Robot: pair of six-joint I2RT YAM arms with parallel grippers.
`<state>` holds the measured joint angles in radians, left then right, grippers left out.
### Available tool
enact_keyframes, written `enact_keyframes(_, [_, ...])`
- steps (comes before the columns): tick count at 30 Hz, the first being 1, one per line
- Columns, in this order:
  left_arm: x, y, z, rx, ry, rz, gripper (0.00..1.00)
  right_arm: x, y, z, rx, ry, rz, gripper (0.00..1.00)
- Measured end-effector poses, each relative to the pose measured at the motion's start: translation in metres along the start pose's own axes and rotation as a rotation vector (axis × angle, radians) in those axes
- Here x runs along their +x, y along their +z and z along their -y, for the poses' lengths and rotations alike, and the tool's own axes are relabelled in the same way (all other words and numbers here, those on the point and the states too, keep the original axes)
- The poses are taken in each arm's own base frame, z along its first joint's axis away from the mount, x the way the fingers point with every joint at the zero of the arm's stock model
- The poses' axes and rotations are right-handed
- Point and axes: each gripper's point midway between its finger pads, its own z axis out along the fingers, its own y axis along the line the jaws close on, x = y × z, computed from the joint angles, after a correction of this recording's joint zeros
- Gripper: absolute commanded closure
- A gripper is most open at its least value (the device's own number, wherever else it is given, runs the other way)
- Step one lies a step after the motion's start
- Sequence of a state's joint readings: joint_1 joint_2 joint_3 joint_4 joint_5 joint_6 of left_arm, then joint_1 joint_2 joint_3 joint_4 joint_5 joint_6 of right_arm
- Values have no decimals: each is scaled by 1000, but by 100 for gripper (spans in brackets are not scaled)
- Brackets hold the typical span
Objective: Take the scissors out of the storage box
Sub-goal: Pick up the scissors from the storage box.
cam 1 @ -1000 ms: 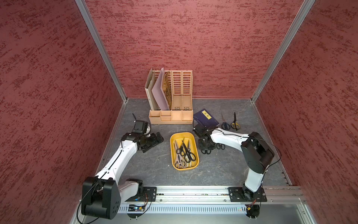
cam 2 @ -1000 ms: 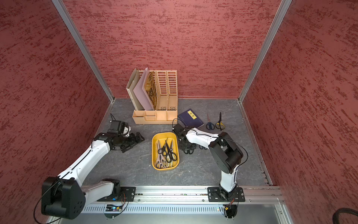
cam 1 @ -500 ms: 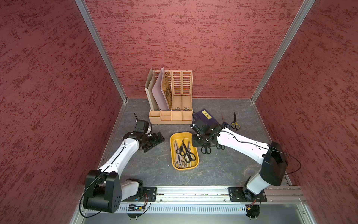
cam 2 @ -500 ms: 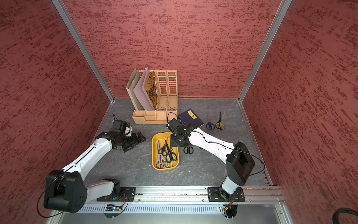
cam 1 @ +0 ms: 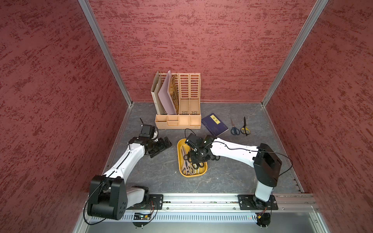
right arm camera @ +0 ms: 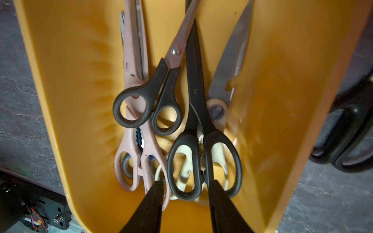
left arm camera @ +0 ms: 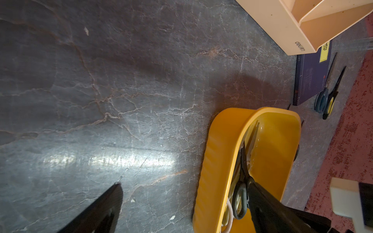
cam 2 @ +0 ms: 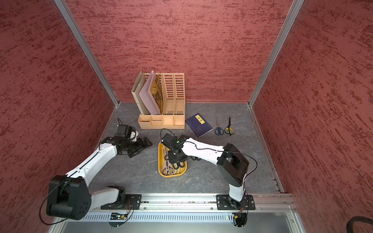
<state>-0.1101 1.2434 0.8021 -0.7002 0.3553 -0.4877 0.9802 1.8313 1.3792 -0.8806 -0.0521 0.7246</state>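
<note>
Right gripper (right arm camera: 186, 187) is down in the storage box (right arm camera: 70, 100), which sits mid-table. The jaws are part-open and straddle one handle loop of the big black scissors (right arm camera: 196, 113). They're not pinching it, though from the wrist cam I honestly can't tell whether a tip is brushing the plastic. The left gripper (cam 1: 162, 147) is spread wide over bare table just left of the box, holding nothing.

What worries me:

- **Tangled pile.** The black pair lies on top of the cream-handled shears (right arm camera: 226, 66) and right against the small black-handled pair (right arm camera: 161, 96) and the pink pair (right arm camera: 133, 80). A lift could hook a neighbour and drag it up, then drop it.
- **One-loop grip.** Grabbing a single loop means the scissors can swing open or hang blade-down. A smooth rounded handle could also squirt out of the jaws.
- **Loose box.** Nothing braces it. If a blade catches on a wall, I'd guess the whole box slides or tips.

Four pairs are out so far: the blue pair (cam 1: 234, 130) and the yellow-black pair (cam 1: 245, 129) far right, plus two dark-handled pairs (right arm camera: 347, 141) just right of the box.
</note>
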Motion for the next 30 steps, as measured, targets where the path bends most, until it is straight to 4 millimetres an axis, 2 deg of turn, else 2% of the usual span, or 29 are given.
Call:
enact_keyframes(13, [4, -2, -1, -1, 1, -8, 0, 5, 15, 5, 31, -3, -32, 59])
enact_keyframes(20, [6, -4, -1, -2, -1, -11, 0, 12, 33, 12, 55, -2, -59, 60])
enact_keyframes(24, [7, -5, -2, -3, -2, -13, 0, 12, 39, 12, 50, -1, -57, 64])
enact_keyframes(30, [8, -6, -2, -4, -2, -15, 0, 9, 40, 8, 33, 0, -46, 76])
